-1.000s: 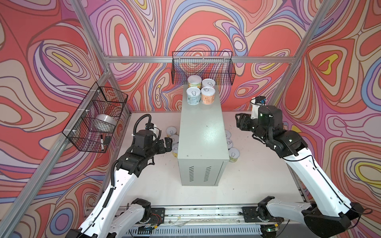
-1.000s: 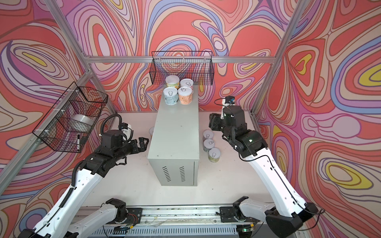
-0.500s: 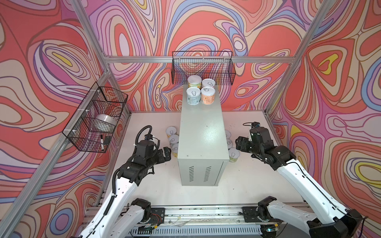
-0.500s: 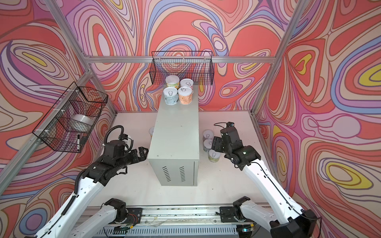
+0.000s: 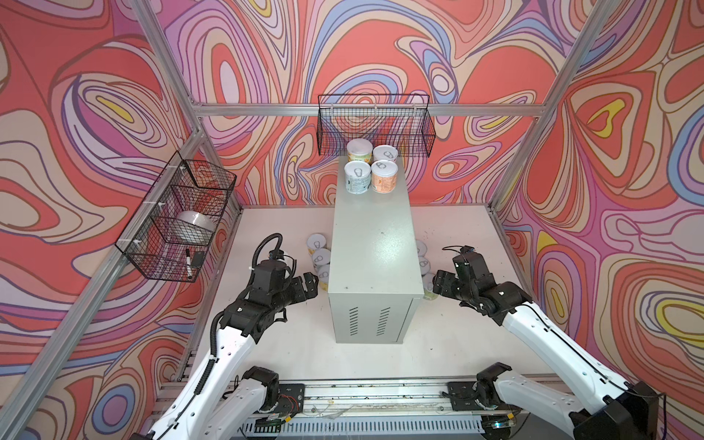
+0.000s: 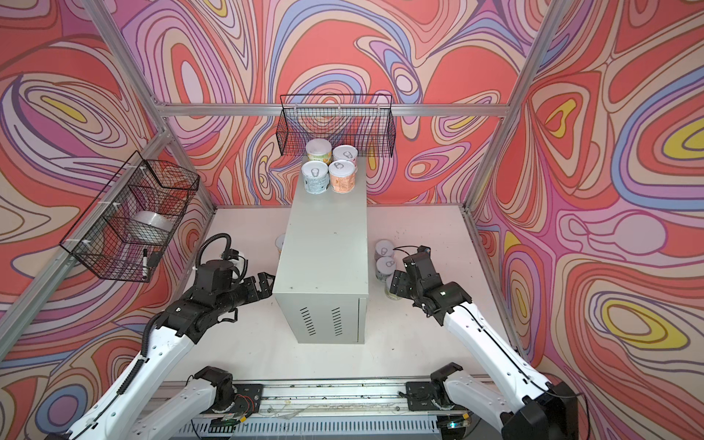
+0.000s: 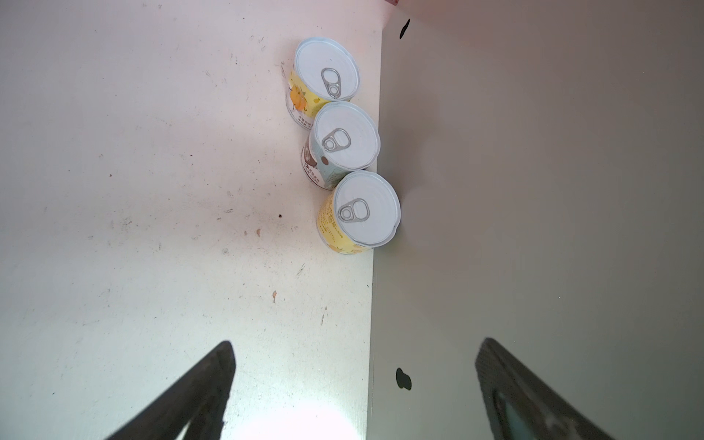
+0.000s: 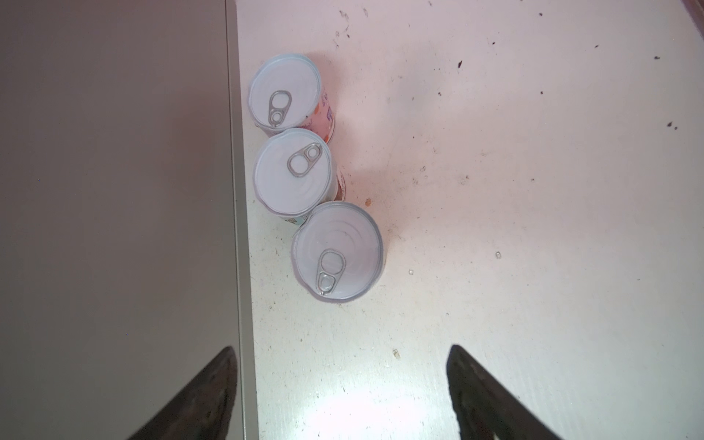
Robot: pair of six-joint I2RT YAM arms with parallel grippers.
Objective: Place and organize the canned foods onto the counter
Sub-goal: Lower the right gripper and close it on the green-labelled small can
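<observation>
Left gripper [image 5: 309, 284] is hovering wide open and empty beside the counter [image 5: 371, 244] at its front left edge, and right gripper [image 5: 438, 285] is hovering open and empty beside its front right edge. Four cans [image 5: 371, 171] are standing clustered at the counter's far end, leaving its nearer top bare, while three left-side cans [image 7: 344, 141] and three right-side cans [image 8: 293, 171] are lining its side walls on the tabletop [image 5: 304, 350].

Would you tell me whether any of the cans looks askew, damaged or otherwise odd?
Nothing is tipped or spilled. One oddity: the far-left can of four on the counter shows no pull tab, unlike its three neighbours; it may be upside down.
</observation>
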